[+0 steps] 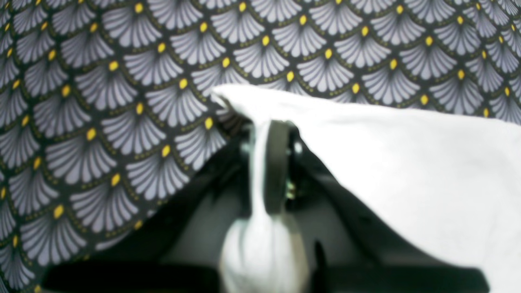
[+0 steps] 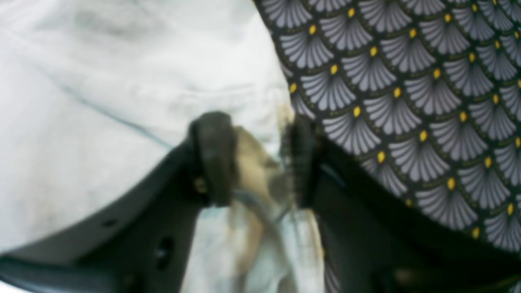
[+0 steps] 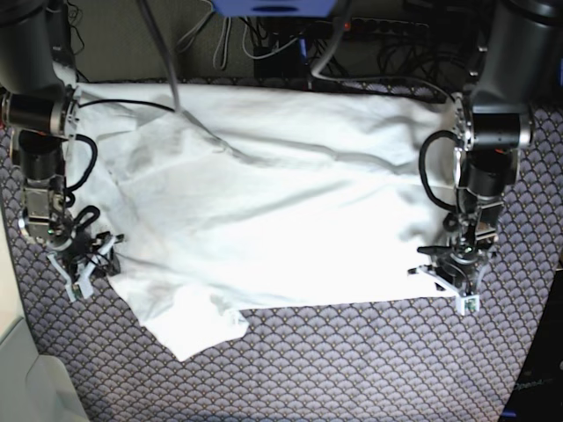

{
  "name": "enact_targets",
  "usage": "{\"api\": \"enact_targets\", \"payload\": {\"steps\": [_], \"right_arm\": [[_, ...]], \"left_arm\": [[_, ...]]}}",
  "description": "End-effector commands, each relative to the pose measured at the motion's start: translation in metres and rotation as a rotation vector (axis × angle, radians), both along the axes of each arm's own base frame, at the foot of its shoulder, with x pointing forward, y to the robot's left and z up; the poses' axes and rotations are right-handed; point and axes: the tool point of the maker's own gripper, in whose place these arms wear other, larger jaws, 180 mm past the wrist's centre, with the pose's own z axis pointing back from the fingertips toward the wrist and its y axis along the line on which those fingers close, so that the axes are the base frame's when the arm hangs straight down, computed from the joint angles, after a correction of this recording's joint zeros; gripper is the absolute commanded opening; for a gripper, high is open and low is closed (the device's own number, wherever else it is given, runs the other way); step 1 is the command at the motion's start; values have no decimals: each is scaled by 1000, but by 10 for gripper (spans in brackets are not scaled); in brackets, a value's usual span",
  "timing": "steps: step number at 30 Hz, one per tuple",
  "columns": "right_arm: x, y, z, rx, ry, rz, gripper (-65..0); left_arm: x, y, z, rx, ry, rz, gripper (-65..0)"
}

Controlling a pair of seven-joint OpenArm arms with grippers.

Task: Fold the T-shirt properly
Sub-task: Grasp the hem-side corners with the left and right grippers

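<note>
Item: T-shirt (image 3: 264, 193), white, spread across the patterned worktop (image 3: 352, 369), one sleeve toward its near edge. Left gripper (image 1: 268, 162): jaws closed on a pinch of the shirt's corner, near one side edge of the worktop. Right gripper (image 2: 256, 158): jaws partly apart astride bunched cloth at the opposite edge; grip uncertain. Step, as judged: securing both corners. Next: both lift together and carry the edge over.

A robot lab bench: fan-patterned tablecloth (image 3: 352, 369); tangled cables (image 3: 264, 40) behind; two mounted arms
</note>
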Motion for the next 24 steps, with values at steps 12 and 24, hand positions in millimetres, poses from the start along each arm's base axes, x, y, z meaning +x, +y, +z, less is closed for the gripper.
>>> {"api": "enact_targets", "payload": {"steps": [12,24], "right_arm": [[21,12,24,-60,-63,86,-650],[27,-3,76,-116,-239,71,-650]], "left_arm": [[6,8,9,3,2,17,-644],[21,-8,55,34,-64,-59,-644]]}}
